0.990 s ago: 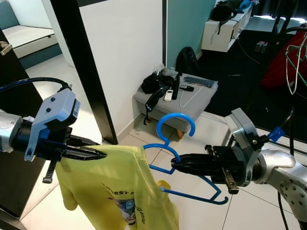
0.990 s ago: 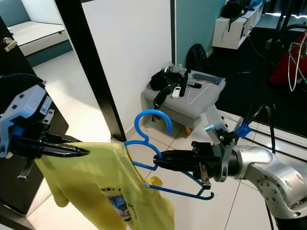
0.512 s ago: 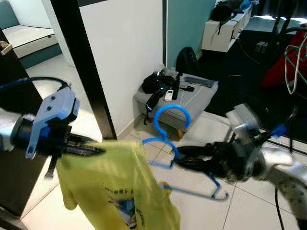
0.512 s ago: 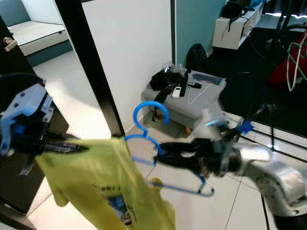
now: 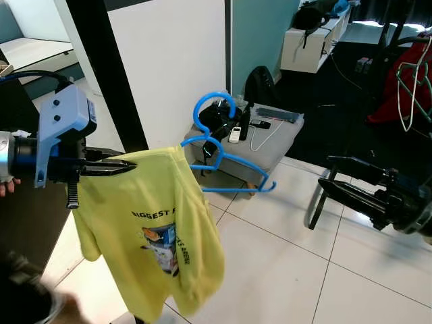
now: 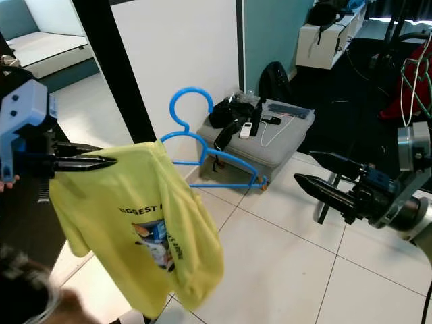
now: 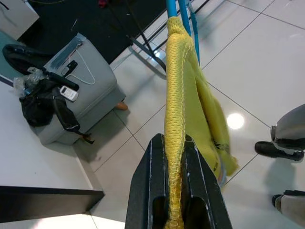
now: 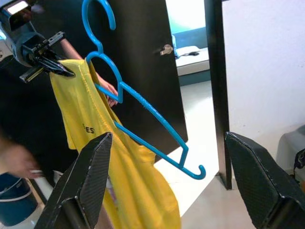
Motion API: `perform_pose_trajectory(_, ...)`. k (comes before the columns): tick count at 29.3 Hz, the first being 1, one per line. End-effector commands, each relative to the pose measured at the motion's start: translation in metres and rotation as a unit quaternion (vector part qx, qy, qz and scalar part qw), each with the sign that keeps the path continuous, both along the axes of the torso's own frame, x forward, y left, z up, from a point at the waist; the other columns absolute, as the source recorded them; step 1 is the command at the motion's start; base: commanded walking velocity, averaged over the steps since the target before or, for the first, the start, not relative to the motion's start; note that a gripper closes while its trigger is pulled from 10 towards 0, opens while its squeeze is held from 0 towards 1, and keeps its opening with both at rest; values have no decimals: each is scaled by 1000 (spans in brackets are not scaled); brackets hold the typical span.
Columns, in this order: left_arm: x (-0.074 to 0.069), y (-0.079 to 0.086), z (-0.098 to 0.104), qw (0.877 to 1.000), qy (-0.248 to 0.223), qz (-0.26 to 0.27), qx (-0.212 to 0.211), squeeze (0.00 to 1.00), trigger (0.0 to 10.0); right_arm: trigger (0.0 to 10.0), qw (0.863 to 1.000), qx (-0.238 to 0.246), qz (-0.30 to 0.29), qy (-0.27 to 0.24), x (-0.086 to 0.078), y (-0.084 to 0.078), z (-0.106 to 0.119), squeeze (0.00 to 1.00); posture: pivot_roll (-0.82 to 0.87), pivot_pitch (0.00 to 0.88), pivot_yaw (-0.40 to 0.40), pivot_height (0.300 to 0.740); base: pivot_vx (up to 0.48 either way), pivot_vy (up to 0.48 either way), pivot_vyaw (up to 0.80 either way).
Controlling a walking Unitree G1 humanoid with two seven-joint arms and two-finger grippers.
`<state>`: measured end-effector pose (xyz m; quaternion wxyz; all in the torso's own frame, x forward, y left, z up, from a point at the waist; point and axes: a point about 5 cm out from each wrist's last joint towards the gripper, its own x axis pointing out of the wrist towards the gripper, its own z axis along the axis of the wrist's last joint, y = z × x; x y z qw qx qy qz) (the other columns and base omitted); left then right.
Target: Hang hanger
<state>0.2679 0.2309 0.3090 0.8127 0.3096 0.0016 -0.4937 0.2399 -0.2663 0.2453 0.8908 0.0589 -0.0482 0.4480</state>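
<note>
A blue plastic hanger (image 5: 214, 95) sits with one arm inside the neck of a yellow printed T-shirt (image 5: 158, 233); its other arm (image 8: 143, 106) sticks out free towards the right. My left gripper (image 5: 128, 164) is shut on the shirt's shoulder seam (image 7: 174, 86), holding shirt and hanger in the air at the left. My right gripper (image 6: 304, 166) stands open, well to the right of the hanger and apart from it, with nothing between its fingers (image 8: 90, 171).
A grey ottoman (image 5: 273, 138) with bags, a remote and a cable stands behind the hanger by the white wall. A black door post (image 5: 98, 64) rises at the left. A clothes rack with a wire hanger (image 5: 408, 74) is at the far right. The feet of my base stand on the tiles.
My right gripper has let go of the hanger and drawn away to the right. The hanger now hangs from the shirt, which my left gripper still holds, a little higher.
</note>
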Motion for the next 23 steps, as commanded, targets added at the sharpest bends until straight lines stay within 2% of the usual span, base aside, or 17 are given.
perform_pose_trajectory(1,4,2,2,1000,-16,11,-8,0,0,10000,1000,8,-1,4,-2,2,-4,1000,-69,0,91,740,0,0,0)
perform_pose_trajectory(4,4,2,2,1000,-16,11,-8,0,0,10000,1000,8,-1,4,-2,2,-4,1000,-69,0,91,740,0,0,0)
perform_pose_trajectory(5,6,3,11,999,-37,17,-28,0,0,10000,999,-10,-9,35,-5,7,-21,1000,-68,0,89,740,0,0,0)
perform_pose_trajectory(6,6,3,11,999,-37,17,-28,0,0,10000,999,-10,-9,35,-5,7,-21,1000,-68,0,89,740,0,0,0)
perform_pose_trajectory(7,8,1,30,995,-77,15,-65,0,0,10000,997,-16,13,72,-10,17,-39,0,-69,0,91,740,0,0,0)
perform_pose_trajectory(8,9,0,47,989,-113,16,-95,0,902,10000,994,-14,36,102,-15,24,-52,0,-67,0,90,740,0,0,0)
perform_pose_trajectory(11,9,-1,57,984,-134,14,-113,0,902,10000,992,-11,53,118,-19,29,-58,0,-67,0,90,740,0,0,0)
perform_pose_trajectory(12,11,-1,64,981,-151,19,-121,0,1647,10000,990,0,61,124,-20,30,-60,0,-65,0,88,740,0,0,0)
perform_pose_trajectory(14,11,-1,64,981,-151,19,-121,0,1647,10000,990,0,61,124,-20,30,-60,0,-65,0,88,740,0,0,0)
perform_pose_trajectory(15,13,1,67,979,-164,27,-121,0,3686,10000,990,13,61,123,-21,28,-59,0,-66,0,88,740,0,0,0)
perform_pose_trajectory(16,13,1,67,979,-164,27,-121,0,3686,10000,990,13,61,123,-21,28,-59,0,-66,0,88,740,0,0,0)
perform_pose_trajectory(17,14,1,70,976,-176,30,-124,0,4275,10000,991,17,55,124,-20,24,-60,0,-70,0,89,740,0,0,0)
perform_pose_trajectory(19,14,1,70,976,-176,30,-124,0,4275,10000,991,17,55,124,-20,24,-60,0,-70,0,89,740,0,0,0)
perform_pose_trajectory(20,14,2,73,974,-183,30,-127,0,4588,10000,991,18,49,126,-20,22,-62,0,-70,0,89,740,0,0,0)
perform_pose_trajectory(21,11,-1,74,973,-182,10,-139,0,10000,10000,992,26,33,120,-17,20,-63,0,-71,0,90,740,0,0,0)
perform_pose_trajectory(23,4,-6,76,972,-176,-24,-156,0,10000,10000,993,48,14,110,-12,19,-62,0,-71,0,90,740,0,0,0)
